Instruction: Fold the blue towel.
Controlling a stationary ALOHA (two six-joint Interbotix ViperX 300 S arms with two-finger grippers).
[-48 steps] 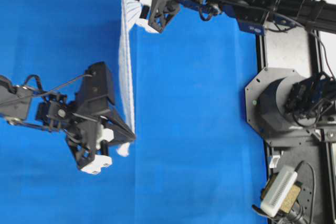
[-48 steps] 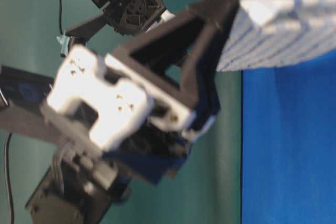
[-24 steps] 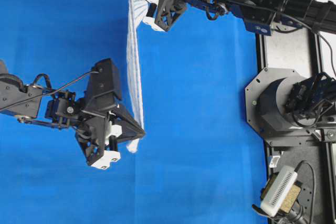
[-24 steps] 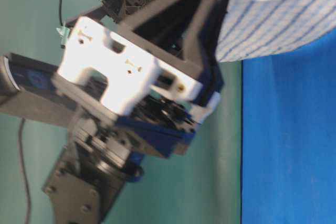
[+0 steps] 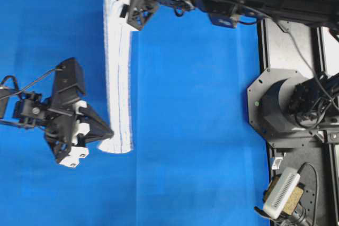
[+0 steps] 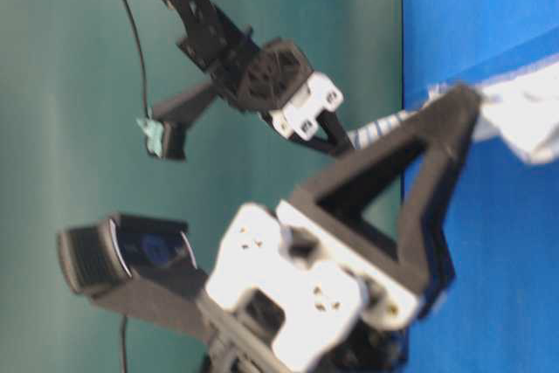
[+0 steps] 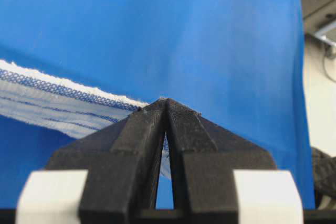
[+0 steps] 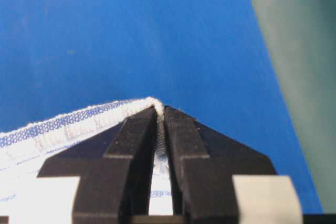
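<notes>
The tabletop (image 5: 201, 130) wears a plain solid-blue covering, and no container stands on it. At its right edge in the overhead view runs a black metal frame (image 5: 288, 183) carrying a dark round arm base (image 5: 286, 104); near the lower right corner sits a small white ribbed device (image 5: 280, 193). The table-level view shows a teal-green wall (image 6: 79, 85) behind the blue.

The blue towel (image 5: 117, 72), white with thin blue stripes, is drawn out into a long narrow band running from the far edge of the tabletop toward the near side, left of centre. Whether the band rests on the covering or hangs just above it cannot be told.

The left hand (image 5: 109, 132) is closed on the towel's near end, its black fingers (image 7: 142, 135) pinched together on the cloth with the striped edge running off to the left in the wrist view. The right hand (image 5: 123, 5) reaches across from the right and is closed on the far end, a white hem folded over between its fingers (image 8: 134, 140).
</notes>
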